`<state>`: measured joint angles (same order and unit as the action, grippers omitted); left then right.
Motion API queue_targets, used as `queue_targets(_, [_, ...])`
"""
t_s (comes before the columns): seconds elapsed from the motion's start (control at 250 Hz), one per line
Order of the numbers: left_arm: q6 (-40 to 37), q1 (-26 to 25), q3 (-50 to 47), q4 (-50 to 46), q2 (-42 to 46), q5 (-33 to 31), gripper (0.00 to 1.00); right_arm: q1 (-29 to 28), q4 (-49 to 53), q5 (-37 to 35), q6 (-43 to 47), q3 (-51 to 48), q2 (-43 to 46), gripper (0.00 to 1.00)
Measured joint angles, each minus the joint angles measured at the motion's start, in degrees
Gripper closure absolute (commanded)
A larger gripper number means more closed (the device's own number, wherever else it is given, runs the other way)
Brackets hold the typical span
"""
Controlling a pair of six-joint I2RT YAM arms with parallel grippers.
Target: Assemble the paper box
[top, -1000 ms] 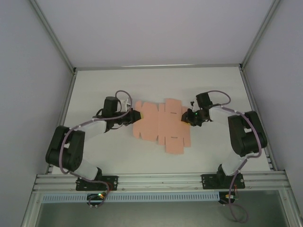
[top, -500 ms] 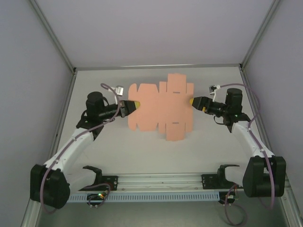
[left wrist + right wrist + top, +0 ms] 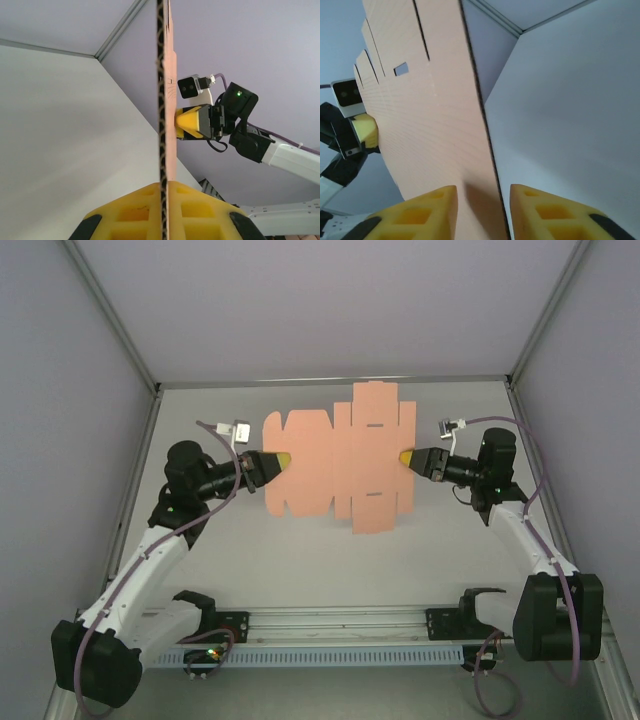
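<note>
The paper box is a flat salmon-pink die-cut sheet (image 3: 340, 455) with tabs and slots, held up above the white table between both arms. My left gripper (image 3: 283, 459) is shut on its left edge; in the left wrist view the yellow pads (image 3: 190, 205) press the sheet (image 3: 171, 75) edge-on at the left gripper (image 3: 167, 184). My right gripper (image 3: 405, 457) is at the sheet's right edge. In the right wrist view the sheet (image 3: 420, 115) passes between the right gripper's (image 3: 482, 189) parted fingers, with a gap on each side.
The white table (image 3: 250, 560) lies under the sheet, with grey enclosure walls on three sides. An aluminium rail (image 3: 340, 625) carrying both arm bases runs along the near edge. The right arm's wrist camera (image 3: 191, 86) shows beyond the sheet.
The sheet has gone from lying on the table to being held in the air. Both arms have stretched out, and sheet and grippers moved up and toward the back wall.
</note>
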<state>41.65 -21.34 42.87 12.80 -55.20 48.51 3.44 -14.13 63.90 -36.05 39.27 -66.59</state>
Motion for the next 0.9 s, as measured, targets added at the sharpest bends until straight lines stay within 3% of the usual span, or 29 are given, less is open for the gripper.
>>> queue_targets(0.335, [0.0,0.0,-0.5,-0.9,0.0,-2.3,1.00,-0.7,5.6,-1.7,4.9,-1.5,5.7,0.77])
queue_targets(0.411, [0.0,0.0,-0.6,-0.9,0.0,-2.5,1.00,-1.5,5.6,-1.7,5.7,-2.4,6.2,0.84])
queue_targets(0.539, [0.0,0.3,-1.4,-0.9,0.0,-2.9,1.00,-2.4,7.2,-2.1,7.2,-2.6,6.7,0.80])
queue_targets(0.903, [0.0,1.1,-3.0,-0.9,0.0,-4.2,1.00,-3.9,17.0,-7.4,13.2,-2.6,9.3,0.84])
